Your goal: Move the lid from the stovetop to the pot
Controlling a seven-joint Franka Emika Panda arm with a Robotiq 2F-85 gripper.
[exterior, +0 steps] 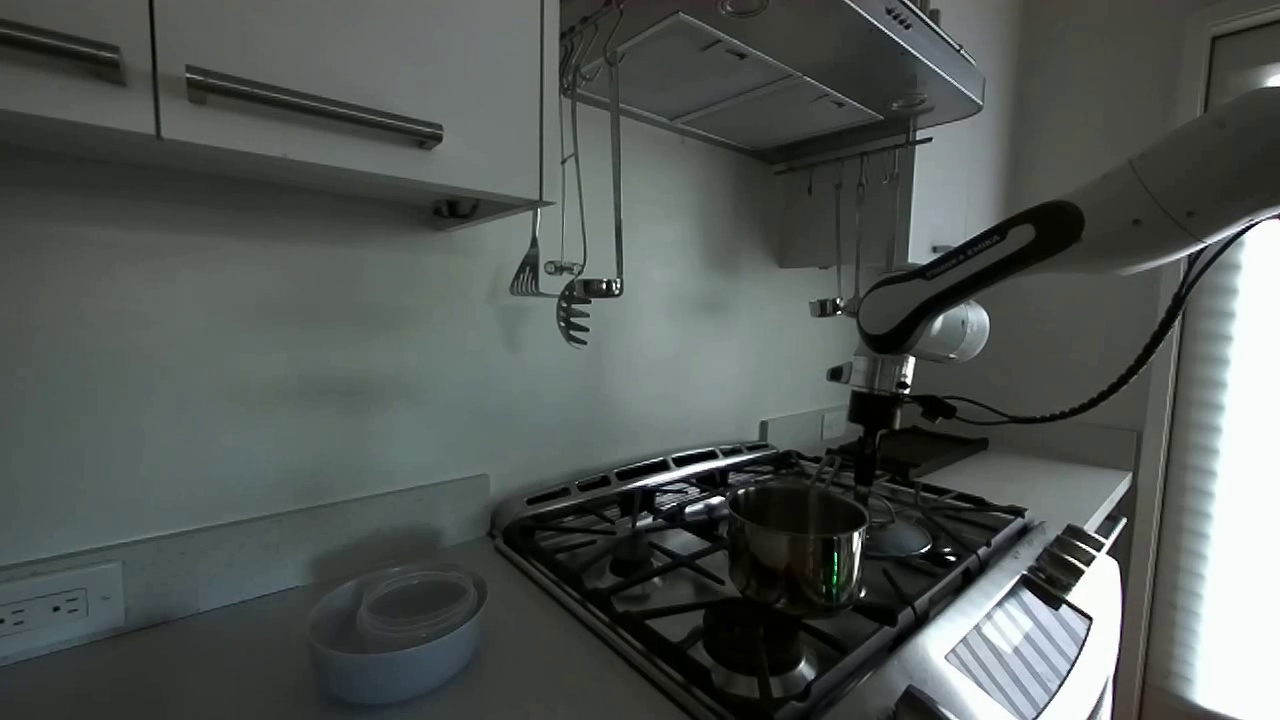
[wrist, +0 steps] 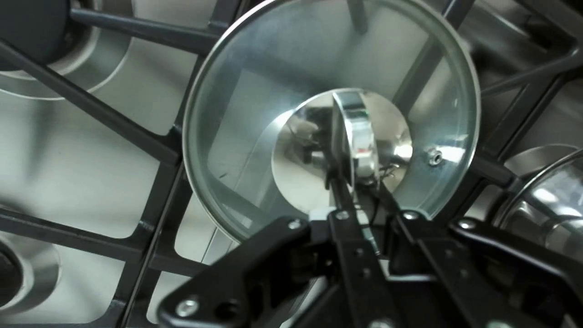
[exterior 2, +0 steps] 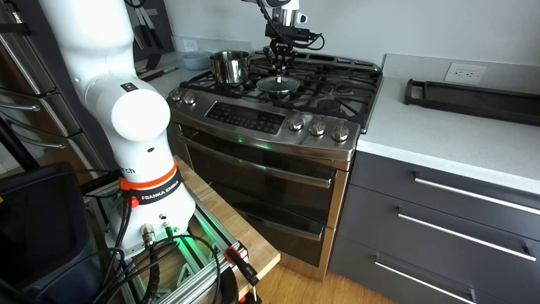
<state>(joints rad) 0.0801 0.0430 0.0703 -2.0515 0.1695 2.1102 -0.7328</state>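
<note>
Two fingers (wrist: 341,193) of mine stand one on each side of an arched metal handle (wrist: 360,130), and as far as the wrist view lets me judge, my gripper (wrist: 359,181) is clasped on it, with no gap I can make out. That handle belongs to the lid (wrist: 305,127), clear glass with a bright rim, which is directly below me, toward the front of the stovetop (exterior 2: 337,95). Whether it rests on the black grates (wrist: 91,104) or hangs just above them, I cannot tell from any of the views.

The pot (exterior: 797,560) stands upright on the same stovetop, near the lid but apart from it, and its mouth is uncovered in both exterior views.

By my reckoning the reaching and the grasping are done, and the actual transfer is all to come: raise the lid well above the pot's edge, carry it across, centre it, lower it until it seats, then release and back away. I would put the job at a little under half. The hold is narrow, so the lid could swing or tip as I travel; a straight, slow lift seems right before any sideways move toward the pot
</note>
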